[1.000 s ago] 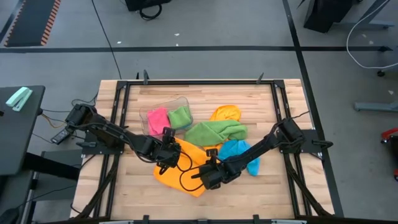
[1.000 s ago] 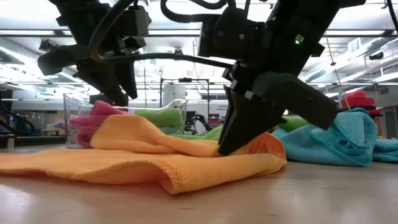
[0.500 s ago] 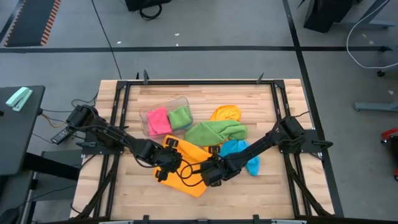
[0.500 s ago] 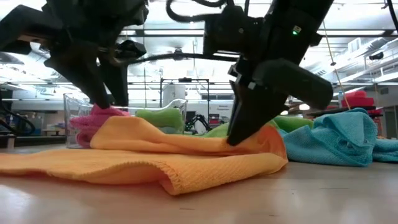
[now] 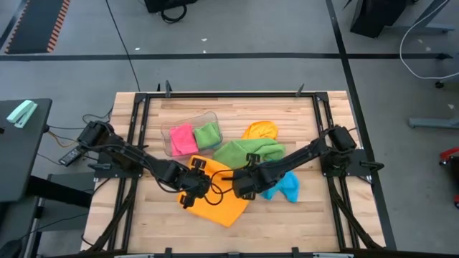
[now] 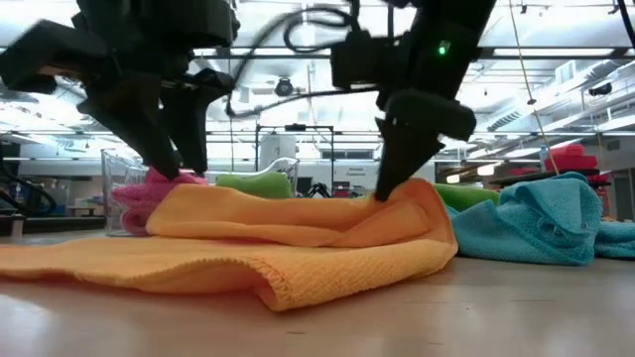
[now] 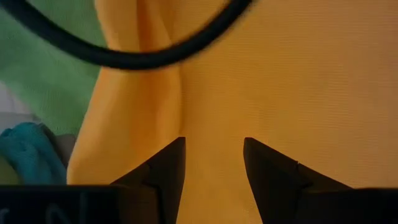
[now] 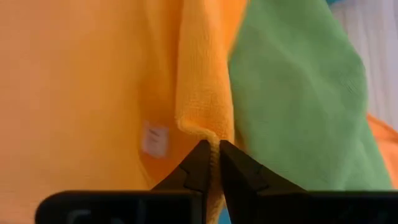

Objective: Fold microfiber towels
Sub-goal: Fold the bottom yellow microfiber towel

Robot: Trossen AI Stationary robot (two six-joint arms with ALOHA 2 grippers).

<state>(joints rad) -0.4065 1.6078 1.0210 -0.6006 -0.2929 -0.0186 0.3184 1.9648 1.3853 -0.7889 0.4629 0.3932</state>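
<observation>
While my right hand [image 5: 247,185] pinches the orange towel [image 5: 226,204] by its edge, my left hand [image 5: 192,188] hovers over it w/ fingers apart.

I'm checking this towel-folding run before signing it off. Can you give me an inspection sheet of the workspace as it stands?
Surface: wooden table, dark frame.
Job's things: orange towel in front, an edge lifted; green towel, blue towel, second orange towel.
Clutter: clear tub with pink and green cloths.
Hands: right hand shut on orange towel's edge; left hand open over it.
Cables: black cable looping across the orange towel.
Surroundings: grey floor, dark side table.
</observation>
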